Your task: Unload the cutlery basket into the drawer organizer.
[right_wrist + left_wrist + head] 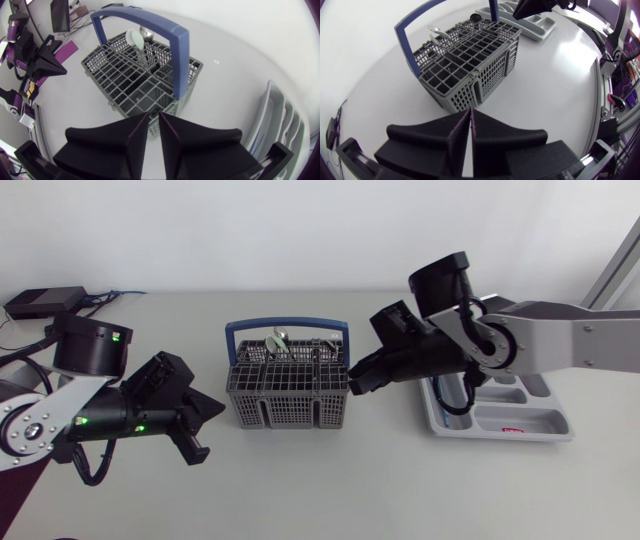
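Cutlery basket (290, 392), grey mesh with a blue handle (288, 327) arching over it, stands upright near the middle of the white surface (320, 480). Two spoons stand in its far compartments, bowls up: a pale one (135, 39) and, just behind it, a metal one (146, 31). Well to the right lies the grey drawer organizer (530, 420), its left part hidden under the right arm; what its compartments hold cannot be told. The right end effector (355, 383) is at the basket's right rim, fingers drawn together with only a sliver between the tips, pinching nothing; in its wrist view the basket's nearest corner lies just ahead of it. The left end effector (215, 408) is to the left of the basket, apart from it and pointing toward it, fingers pressed together on nothing.
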Controlling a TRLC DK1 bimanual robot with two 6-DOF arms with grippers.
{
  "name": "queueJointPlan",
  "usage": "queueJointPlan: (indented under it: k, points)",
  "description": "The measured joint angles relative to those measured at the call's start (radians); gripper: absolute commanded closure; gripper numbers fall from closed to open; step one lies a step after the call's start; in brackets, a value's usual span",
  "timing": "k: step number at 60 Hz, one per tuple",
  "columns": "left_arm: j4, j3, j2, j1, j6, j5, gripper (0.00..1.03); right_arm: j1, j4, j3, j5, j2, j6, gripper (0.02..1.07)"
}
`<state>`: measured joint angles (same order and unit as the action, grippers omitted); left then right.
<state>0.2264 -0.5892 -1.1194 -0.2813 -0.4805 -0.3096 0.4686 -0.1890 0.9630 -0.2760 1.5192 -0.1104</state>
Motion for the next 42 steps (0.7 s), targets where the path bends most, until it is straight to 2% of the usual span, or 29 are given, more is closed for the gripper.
queueJointPlan:
  k: [22, 35, 42]
  points:
    - [0.0, 0.014, -0.008, 0.0, 0.0, 0.0, 0.86, 0.03, 0.011, 0.079, -0.007, 0.129, 0.003, 0.98]
    - [-0.019, 0.014, -0.048, -0.001, 0.0, 0.0, 0.86, 0.024, -0.028, 0.061, -0.016, 0.011, 0.003, 0.98]
    - [-0.028, 0.014, -0.077, -0.008, 0.0, 0.0, 0.86, -0.061, -0.031, 0.059, -0.063, -0.061, 0.003, 0.98]
